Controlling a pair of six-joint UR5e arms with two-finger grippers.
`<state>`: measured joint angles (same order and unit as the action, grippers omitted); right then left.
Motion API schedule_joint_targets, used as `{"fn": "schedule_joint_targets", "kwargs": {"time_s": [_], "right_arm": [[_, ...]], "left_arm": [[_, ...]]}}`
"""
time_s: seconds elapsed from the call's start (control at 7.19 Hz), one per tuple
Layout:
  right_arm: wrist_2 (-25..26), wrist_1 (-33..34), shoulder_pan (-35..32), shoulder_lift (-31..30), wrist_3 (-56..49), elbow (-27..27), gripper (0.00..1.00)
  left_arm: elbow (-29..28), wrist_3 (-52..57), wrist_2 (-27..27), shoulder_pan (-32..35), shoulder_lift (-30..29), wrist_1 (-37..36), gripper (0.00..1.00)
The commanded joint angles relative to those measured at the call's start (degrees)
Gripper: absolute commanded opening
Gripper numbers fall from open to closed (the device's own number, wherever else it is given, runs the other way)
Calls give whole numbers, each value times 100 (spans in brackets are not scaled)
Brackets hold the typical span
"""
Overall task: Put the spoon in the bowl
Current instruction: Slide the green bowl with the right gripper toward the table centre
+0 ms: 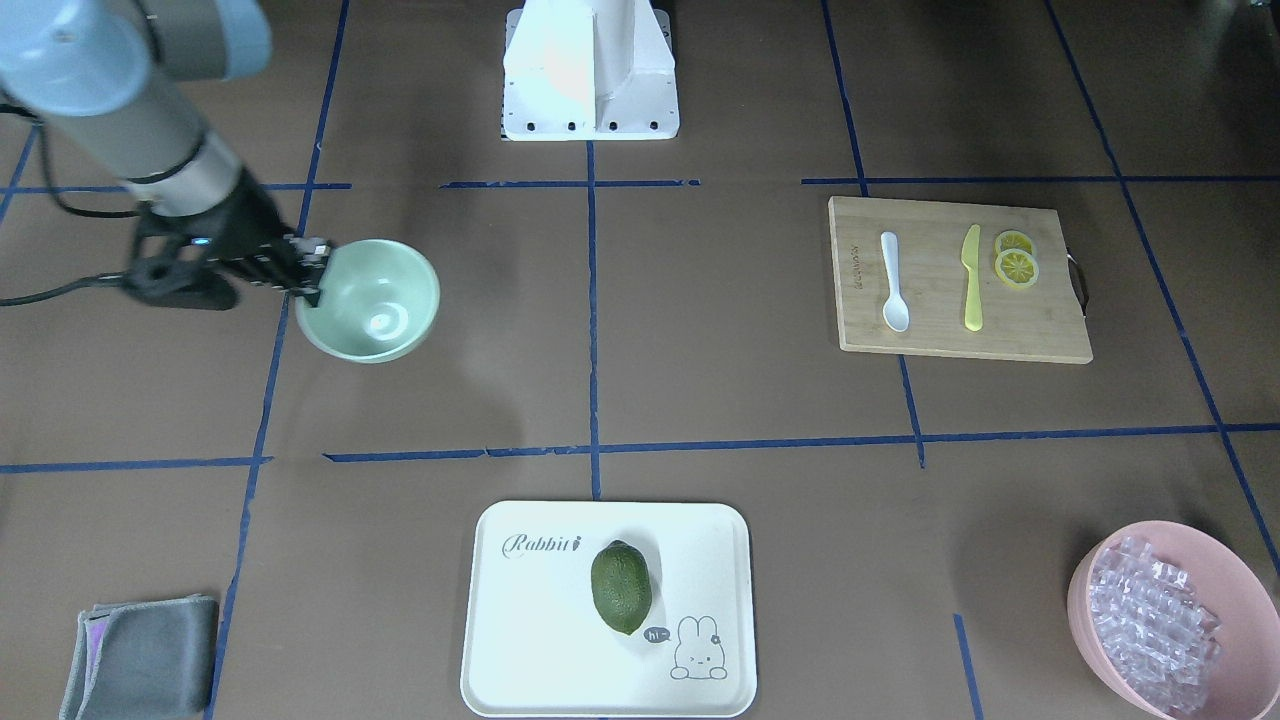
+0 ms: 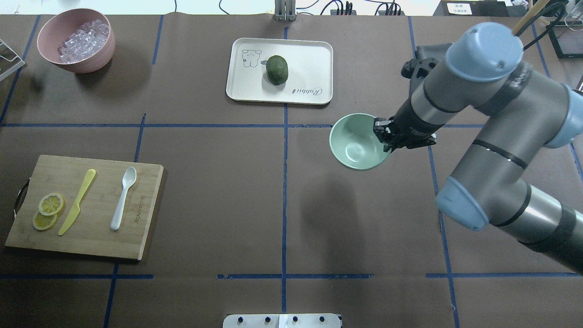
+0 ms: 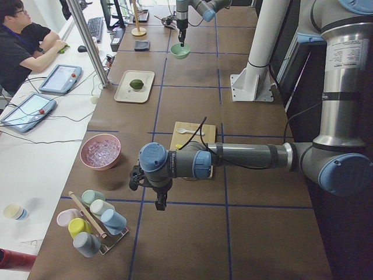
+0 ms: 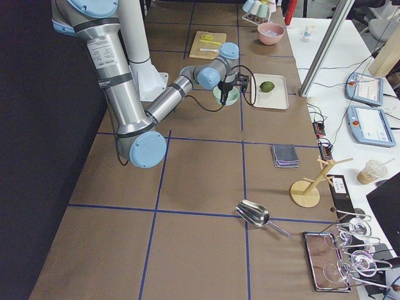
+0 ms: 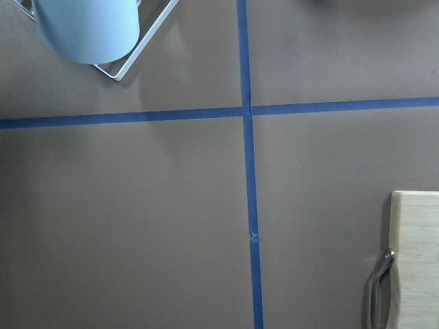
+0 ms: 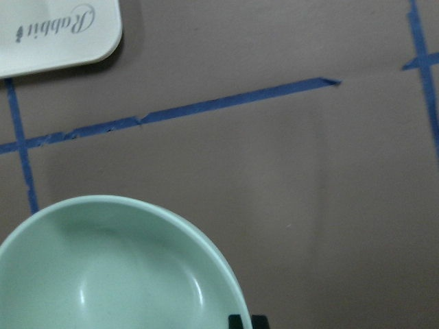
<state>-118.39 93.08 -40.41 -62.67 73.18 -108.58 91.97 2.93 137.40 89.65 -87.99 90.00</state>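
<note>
The white spoon (image 1: 893,282) lies on the wooden cutting board (image 1: 1040,330), scoop toward the operators' side, beside the yellow knife (image 1: 971,277); it also shows in the overhead view (image 2: 123,197). The mint-green bowl (image 1: 385,310) is empty and far from the board on the right arm's side (image 2: 353,141). My right gripper (image 1: 312,270) is shut on the bowl's rim (image 6: 103,274). The bowl is held up above the table. My left gripper (image 3: 158,203) hangs beyond the board's end, near the cup rack; I cannot tell whether it is open or shut.
Two lemon slices (image 1: 1015,258) lie on the board. A white tray (image 1: 520,640) holds a green fruit (image 1: 621,587). A pink bowl (image 1: 1240,560) of clear cubes stands at the far corner. A grey cloth (image 1: 140,655) lies opposite. A cup rack (image 3: 93,224) stands near the left arm.
</note>
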Motion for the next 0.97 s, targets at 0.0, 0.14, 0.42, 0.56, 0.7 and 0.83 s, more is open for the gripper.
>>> {"fn": "schedule_joint_targets", "kwargs": {"time_s": [0.0, 0.14, 0.42, 0.56, 0.7, 0.83], "right_arm": [[876, -61, 909, 745, 906, 511, 0], [975, -619, 1095, 869, 1222, 887, 0], [1220, -1011, 1263, 1326, 1515, 1592, 1], [1230, -1002, 1281, 1275, 1515, 1585, 1], [1231, -985, 1290, 1257, 1507, 1577, 1], [1222, -967, 1281, 1214, 1506, 1542, 1]], "left_arm": [[5, -3, -3, 0, 1, 0, 100], [5, -3, 6, 0, 10, 0, 100], [5, -3, -3, 0, 10, 0, 100], [5, -3, -3, 0, 10, 0, 100], [5, 6, -3, 0, 28, 0, 100], [5, 6, -3, 0, 36, 9, 100]]}}
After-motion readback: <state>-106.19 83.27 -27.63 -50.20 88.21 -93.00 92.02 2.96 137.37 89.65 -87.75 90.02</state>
